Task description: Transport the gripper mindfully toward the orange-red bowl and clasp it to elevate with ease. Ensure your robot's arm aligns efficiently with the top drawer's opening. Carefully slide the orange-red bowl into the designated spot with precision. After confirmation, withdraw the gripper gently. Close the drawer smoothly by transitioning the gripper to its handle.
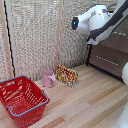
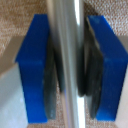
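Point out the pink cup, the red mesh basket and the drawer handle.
pink cup (image 1: 48,78), exterior view, on its side wall.
red mesh basket (image 1: 31,83), exterior view, on its blue rim.
handle (image 2: 67,60), wrist view, mid-bar between the blue fingertips.

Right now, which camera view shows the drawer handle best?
The wrist view: the handle fills the picture as a silver bar running between the blue pads of the jaws. In the exterior view the arm hides that spot; only a lower drawer's handle shows.
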